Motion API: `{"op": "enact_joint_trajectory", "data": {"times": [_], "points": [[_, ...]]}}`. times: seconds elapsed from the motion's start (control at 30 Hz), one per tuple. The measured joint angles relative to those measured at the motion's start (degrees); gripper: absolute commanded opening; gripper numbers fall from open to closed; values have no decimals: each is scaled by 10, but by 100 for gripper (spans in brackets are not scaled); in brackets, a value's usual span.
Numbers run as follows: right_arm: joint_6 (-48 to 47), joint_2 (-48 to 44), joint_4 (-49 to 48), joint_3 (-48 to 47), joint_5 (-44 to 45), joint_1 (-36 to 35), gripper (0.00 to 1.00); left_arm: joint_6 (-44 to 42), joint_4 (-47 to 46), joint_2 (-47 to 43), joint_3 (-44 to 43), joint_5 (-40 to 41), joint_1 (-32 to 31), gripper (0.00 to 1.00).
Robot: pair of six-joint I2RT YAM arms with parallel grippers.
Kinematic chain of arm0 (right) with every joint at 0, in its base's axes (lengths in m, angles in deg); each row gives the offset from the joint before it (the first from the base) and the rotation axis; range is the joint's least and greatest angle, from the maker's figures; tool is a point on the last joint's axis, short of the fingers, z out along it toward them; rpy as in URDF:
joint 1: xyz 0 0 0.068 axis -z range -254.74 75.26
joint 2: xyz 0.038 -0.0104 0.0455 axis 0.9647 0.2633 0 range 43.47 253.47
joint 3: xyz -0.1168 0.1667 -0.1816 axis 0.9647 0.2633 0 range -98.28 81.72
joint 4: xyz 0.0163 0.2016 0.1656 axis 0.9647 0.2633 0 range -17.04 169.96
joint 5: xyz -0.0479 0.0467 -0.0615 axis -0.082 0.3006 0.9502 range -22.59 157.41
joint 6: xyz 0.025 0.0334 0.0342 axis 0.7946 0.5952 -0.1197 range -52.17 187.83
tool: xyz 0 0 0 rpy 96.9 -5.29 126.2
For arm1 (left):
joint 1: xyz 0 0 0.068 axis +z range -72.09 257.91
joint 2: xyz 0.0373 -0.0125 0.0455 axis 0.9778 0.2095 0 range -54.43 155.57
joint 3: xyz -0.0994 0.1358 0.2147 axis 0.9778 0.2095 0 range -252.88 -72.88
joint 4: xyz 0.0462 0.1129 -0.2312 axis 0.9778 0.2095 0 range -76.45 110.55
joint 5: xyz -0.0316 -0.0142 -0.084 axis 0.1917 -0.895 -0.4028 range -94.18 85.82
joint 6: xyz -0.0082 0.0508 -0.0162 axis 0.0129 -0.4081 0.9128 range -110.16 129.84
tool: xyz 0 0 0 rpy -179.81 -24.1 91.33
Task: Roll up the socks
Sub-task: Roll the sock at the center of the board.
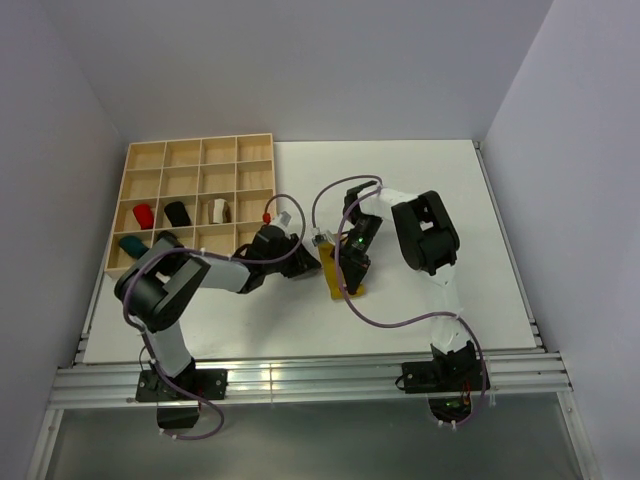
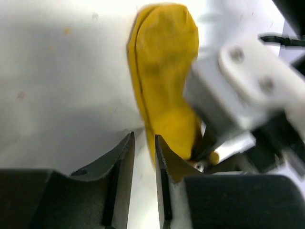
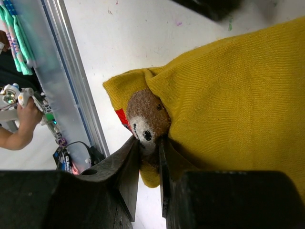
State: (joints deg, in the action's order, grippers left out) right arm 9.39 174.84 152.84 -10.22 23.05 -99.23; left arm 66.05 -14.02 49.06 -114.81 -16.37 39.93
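wooden grid tray (image 1: 185,153) left: rolled socks (image 1: 178,212) parked, likely done | left gripper (image 2: 144,138): jaws slightly apart, nothing between, just beside mustard yellow fabric sock (image 2: 164,57) flat on white tabletop (image 2: 57,86) | right gripper (image 3: 148,143): pinching sock edge at brown bear-face patch (image 3: 145,117), likely anchoring roll | readable text: none

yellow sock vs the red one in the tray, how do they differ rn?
The yellow sock lies stretched out, unrolled, on the table; the red sock is a stubby roll in a tray compartment. The yellow sock is pinched at its edge by the right gripper; the red sock is untouched. Both are small fabric socks.
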Motion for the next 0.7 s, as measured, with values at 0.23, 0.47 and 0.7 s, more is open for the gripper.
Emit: {"op": "enact_joint_trajectory", "data": {"times": [0.23, 0.47, 0.7], "points": [[-2, 1, 3, 0, -1, 0, 21, -69, -19, -86, 66, 47, -38, 35], [-4, 1, 4, 0, -1, 0, 22, -193, -33, -100, 50, 41, -116, 39], [-6, 1, 4, 0, -2, 0, 22, -256, -39, -61, 14, 25, -146, 39]]}}
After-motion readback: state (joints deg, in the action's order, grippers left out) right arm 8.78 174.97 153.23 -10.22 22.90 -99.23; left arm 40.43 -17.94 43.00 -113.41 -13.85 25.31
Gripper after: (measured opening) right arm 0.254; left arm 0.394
